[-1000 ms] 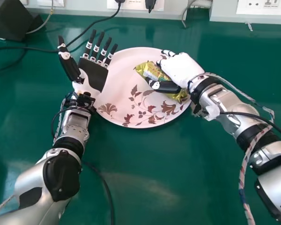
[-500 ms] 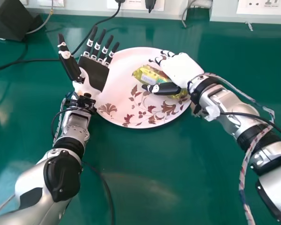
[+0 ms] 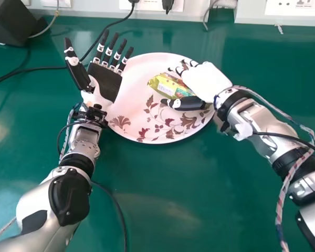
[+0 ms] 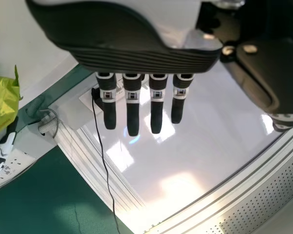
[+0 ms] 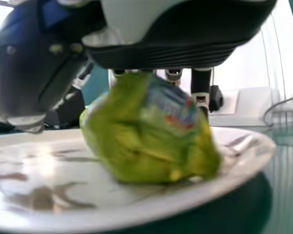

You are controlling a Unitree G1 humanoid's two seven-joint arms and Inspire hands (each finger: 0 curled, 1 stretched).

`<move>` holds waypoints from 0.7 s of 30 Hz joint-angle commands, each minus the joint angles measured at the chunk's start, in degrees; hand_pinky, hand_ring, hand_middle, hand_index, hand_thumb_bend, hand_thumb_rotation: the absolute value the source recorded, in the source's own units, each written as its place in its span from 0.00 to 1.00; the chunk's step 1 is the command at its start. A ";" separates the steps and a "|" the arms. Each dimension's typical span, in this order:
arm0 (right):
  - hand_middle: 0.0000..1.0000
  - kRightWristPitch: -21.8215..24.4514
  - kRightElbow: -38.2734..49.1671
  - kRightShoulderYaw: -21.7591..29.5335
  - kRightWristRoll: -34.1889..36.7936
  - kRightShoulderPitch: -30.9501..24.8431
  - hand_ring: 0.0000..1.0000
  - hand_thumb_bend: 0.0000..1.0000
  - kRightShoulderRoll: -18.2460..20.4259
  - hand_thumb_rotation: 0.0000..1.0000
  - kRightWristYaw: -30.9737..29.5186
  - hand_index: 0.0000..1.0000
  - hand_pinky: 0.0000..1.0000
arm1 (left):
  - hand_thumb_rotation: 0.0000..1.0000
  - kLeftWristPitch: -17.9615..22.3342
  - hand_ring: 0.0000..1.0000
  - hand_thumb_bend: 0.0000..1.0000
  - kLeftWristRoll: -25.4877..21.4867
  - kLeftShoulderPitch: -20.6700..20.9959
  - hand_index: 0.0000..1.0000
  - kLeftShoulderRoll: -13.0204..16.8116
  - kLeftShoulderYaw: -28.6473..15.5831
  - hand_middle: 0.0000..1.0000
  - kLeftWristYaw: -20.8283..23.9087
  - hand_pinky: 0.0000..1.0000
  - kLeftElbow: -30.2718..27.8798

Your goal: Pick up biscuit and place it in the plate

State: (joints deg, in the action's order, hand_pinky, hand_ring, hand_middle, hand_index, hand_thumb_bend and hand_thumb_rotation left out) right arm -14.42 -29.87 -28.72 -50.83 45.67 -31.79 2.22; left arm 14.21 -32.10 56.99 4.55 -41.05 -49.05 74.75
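- And here we are at the plate [image 3: 136, 76]: the biscuit packet [image 3: 168, 85] is down on it, on the half nearer the robot's right arm.
- Now the one that matters, the right robot hand [image 3: 205, 81]! It's right over there at the packet's right end, so the packet lies to the left of its palm, with part of that end tucked out of sight.
- Look at the long axis: it slants from the far left down towards the near right, pointing back in under the palm.
- The thumb [image 3: 184, 103] lies along the near side, the fingers [image 5: 201, 80] on the far side. They're open, straight rather than curled; whether a fingertip brushes the wrapper, I can't tell.
- Across the way, the left robot hand [image 3: 107, 84] is open too, palm up by the plate's left rim, farther from the packet and with no part in this.
- Looks to me like the placing is as good as done. The likely move is the right one backing off, rightwards and up from the table [image 3: 157, 199].
- Careful, though: a thumb hooking that near edge could drag the packet towards the rim.
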 commanded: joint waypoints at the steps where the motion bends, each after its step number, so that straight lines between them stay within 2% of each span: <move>1: 0.97 -0.42 2.04 1.20 0.78 -1.20 0.59 0.87 -0.82 0.95 -0.52 1.00 0.33 | 0.29 0.01 0.81 0.97 0.52 -2.37 0.91 -0.67 0.60 0.87 0.14 0.80 0.82; 5: 0.97 -1.03 4.45 2.51 1.28 -2.16 0.58 0.86 -1.37 0.96 -0.36 1.00 0.35 | 0.29 -0.44 0.81 0.98 0.24 -2.35 0.91 -0.60 0.43 0.86 -0.31 0.78 0.87; 21: 0.97 -1.10 13.23 7.49 2.40 -5.56 0.56 0.85 -3.11 0.95 -2.53 1.00 0.32 | 0.33 0.17 0.81 0.96 0.77 -2.40 0.91 -0.48 1.15 0.87 0.48 0.79 0.84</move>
State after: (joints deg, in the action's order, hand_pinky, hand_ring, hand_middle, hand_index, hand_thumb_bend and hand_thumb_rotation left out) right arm -15.29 -17.96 -22.11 -49.49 41.21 -34.29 0.21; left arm 14.60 -31.57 56.98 4.52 -40.14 -48.81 74.74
